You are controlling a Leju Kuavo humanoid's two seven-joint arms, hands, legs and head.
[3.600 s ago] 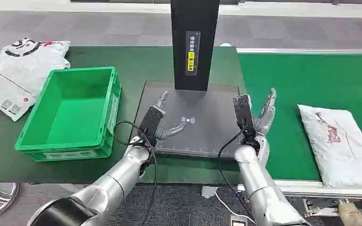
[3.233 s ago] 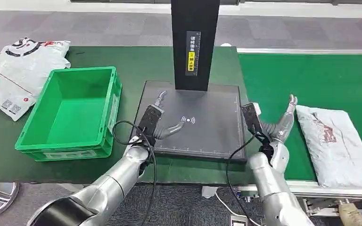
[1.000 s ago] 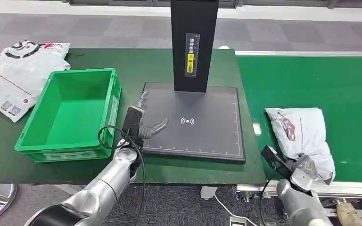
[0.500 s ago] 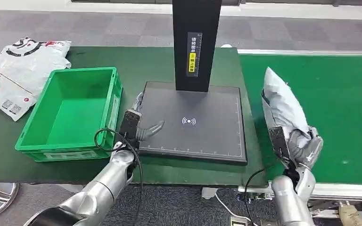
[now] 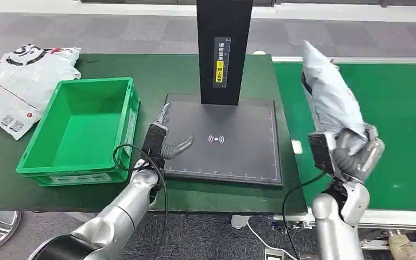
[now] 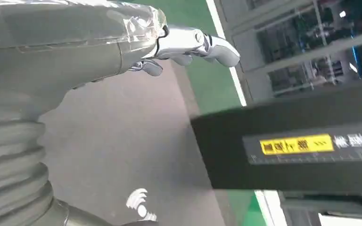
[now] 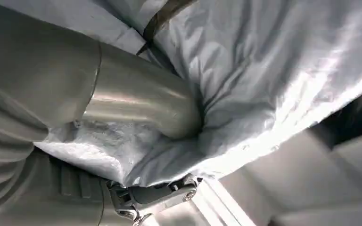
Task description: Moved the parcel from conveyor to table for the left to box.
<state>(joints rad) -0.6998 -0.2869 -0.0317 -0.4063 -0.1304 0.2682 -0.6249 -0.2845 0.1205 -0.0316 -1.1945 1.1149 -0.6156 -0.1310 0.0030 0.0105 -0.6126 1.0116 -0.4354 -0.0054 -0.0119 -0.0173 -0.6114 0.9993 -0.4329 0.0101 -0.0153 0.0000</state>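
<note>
The right robot hand (image 5: 357, 151) grips the lower end of the grey parcel (image 5: 329, 92), which stands nearly upright in the air above the green conveyor (image 5: 401, 108), its top tilted toward 11 o'clock. In the right wrist view the thick thumb (image 7: 141, 106) presses into the crumpled bag, and the plastic folds around it. The parcel hangs at 3 o'clock from the dark scanner pad (image 5: 225, 141), just past the pad's right edge, clear of both the belt and the pad.

The left robot hand (image 5: 165, 138) holds nothing, its fingers spread apart; it sits over the left edge of the scanner pad, at 9 o'clock from the white wireless symbol (image 5: 215, 139). The left wrist view shows its fingertips (image 6: 207, 42) above the grey pad surface, with the black post (image 5: 223, 49) and its yellow label (image 6: 296, 145) beyond.

The green crate (image 5: 81, 130) stands on the green worktop (image 5: 157, 70) at 9 o'clock from the pad, just beside the left robot hand. At 10 o'clock, at the far left corner of the worktop, lie white printed bags (image 5: 21, 81)
</note>
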